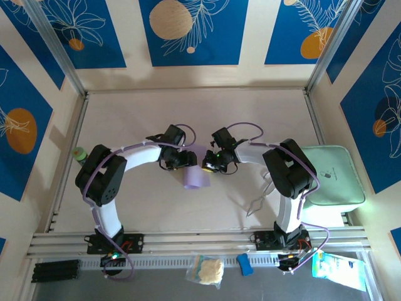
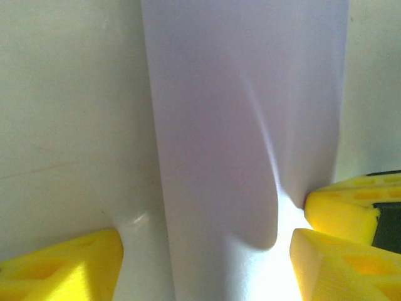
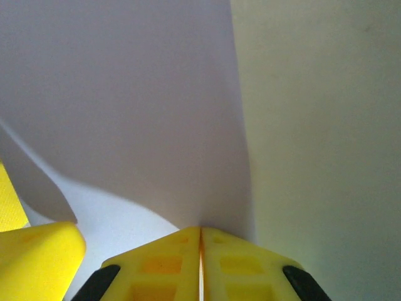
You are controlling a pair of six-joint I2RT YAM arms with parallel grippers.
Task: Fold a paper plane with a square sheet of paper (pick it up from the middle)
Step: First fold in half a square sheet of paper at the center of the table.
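**Paper (image 1: 195, 177) pinched by right hand (image 1: 209, 165), left hand (image 1: 182, 161) released**

Just off the near edge of the counter (image 1: 144, 119), in front of the arm bases, lie a clear bag (image 1: 205, 271) with something pale inside, a blue block (image 1: 245, 264) and a printed packet (image 1: 341, 271). A little farther in, wire tongs (image 1: 258, 199) rest on the counter beside the right arm. A mint tray (image 1: 332, 179) sits at the right edge, and a small green thing (image 1: 79, 155) stands at the left edge.

The lavender paper lies about mid-counter, between the two hands, which face each other across it. Its near part curls over in a loose roll, while the far part lies flat.

The right wrist view has the right hand clenched. Its yellow fingers (image 3: 169, 263) are pressed together with the paper's edge caught at their tips, and the sheet spreads away from them over the pale counter.

The left wrist view has the left hand released. Its fingers (image 2: 69, 269) stand wide apart, one on each side of the paper, and neither presses on it. The sheet runs away between them as a long strip, with a soft ridge lifting toward the right hand's fingertips, which sit just beside the left hand's own right finger.
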